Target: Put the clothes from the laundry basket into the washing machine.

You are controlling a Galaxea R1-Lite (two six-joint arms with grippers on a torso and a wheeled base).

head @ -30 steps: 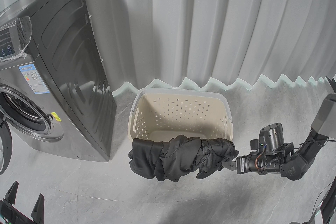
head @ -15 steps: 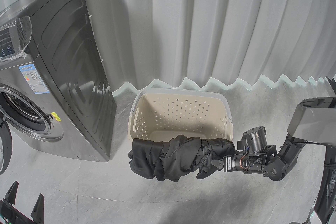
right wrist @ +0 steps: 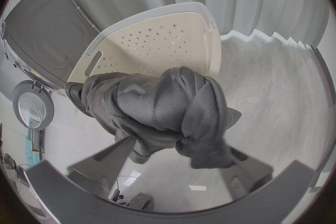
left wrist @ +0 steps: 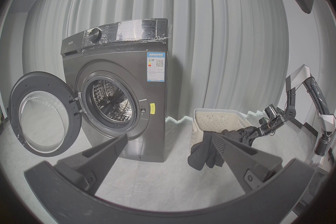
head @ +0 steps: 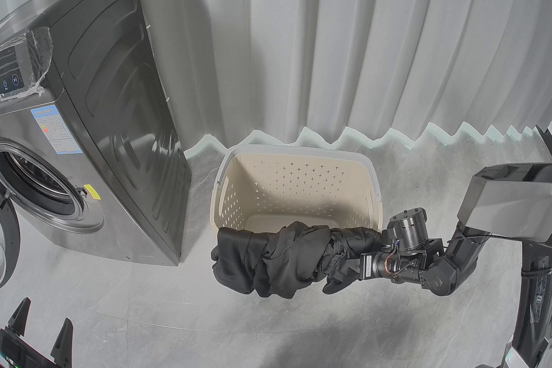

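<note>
**Reaching into the dark clothes point(head: 287, 263)**

The left gripper point(head: 40, 334) is held wide, near and low. The right gripper point(right wrist: 178, 146), now closing, has been pushed around the clothes hung on the laundry basket point(head: 299, 153) rim. Finishing the squeeze seems needed next.

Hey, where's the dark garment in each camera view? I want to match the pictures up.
Head view: the dark garment is draped over the near rim of the laundry basket, low in the middle of the picture.
Left wrist view: it hangs over the basket's front edge, beside the washing machine.
Right wrist view: it is close up, mid-picture, in front of the basket's perforated wall.
Shared landmark: the laundry basket.
</note>
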